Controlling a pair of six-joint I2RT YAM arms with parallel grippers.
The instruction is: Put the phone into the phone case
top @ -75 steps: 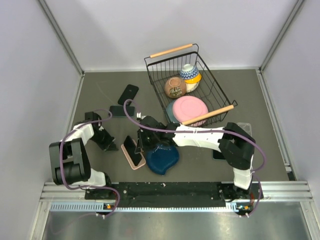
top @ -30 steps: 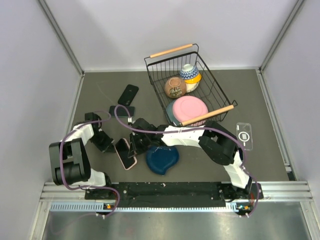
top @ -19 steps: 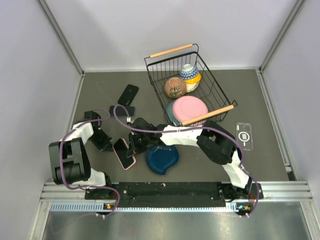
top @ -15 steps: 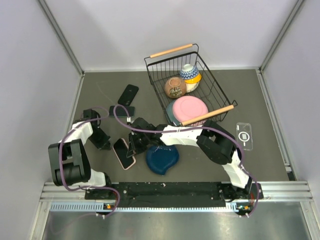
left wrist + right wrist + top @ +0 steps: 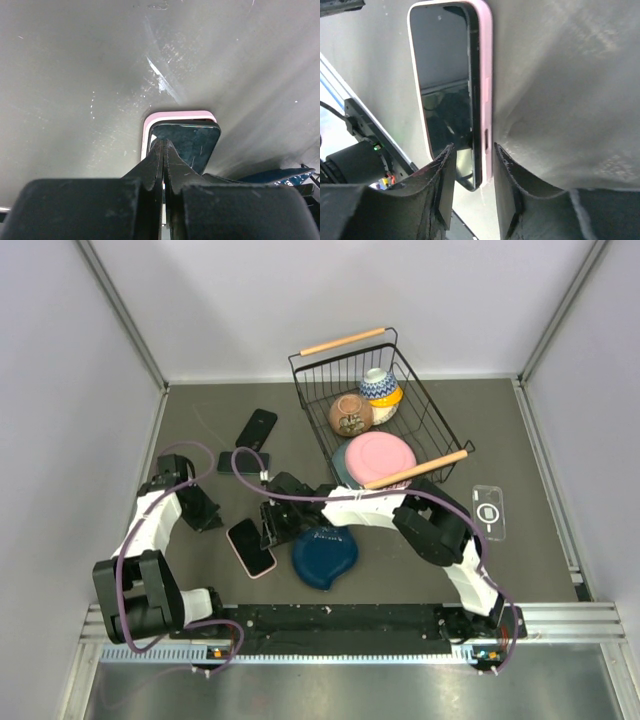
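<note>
looking down on the dark table (image 5: 200,410), widest thing in shot, with the wire basket (image 5: 343,341) in the upper right of centre, loaded with bowls (image 5: 350,413) and a pink plate (image 5: 375,460). stretched across from the lower right toward lower left of centre: the right arm (image 5: 370,508). tucked along the left edge: the left arm (image 5: 150,525). blue plate (image 5: 325,555) at bottom centre, just beside the action.

and there, just left of that plate: the phone (image 5: 250,545), screen up, lying inside the pink case (image 5: 486,75), flat on the table. two spare black phones (image 5: 257,428) up toward the upper left and a clear case (image 5: 487,512) at far right, both well apart, not in play.

down to the small stuff. left gripper (image 5: 163,150) pressed together on nothing, tips just short of the phone's short end in its own wrist view. right gripper (image 5: 473,150) set with a narrow gap, one long edge of phone and case running in between the fingers (image 5: 440,195). cannot tell whether nipping that edge or only straddling.

looks like the seating step, and close to done. judging by the right wrist view, glass on the right-hand side seemingly a shade proud of the pink lip. so: press down along that edge, corner first, then work along. keep the case pinned flat to stop any skating on the table. go gently on the screen. watch for the lip closing over the glass all the way round before letting go.
</note>
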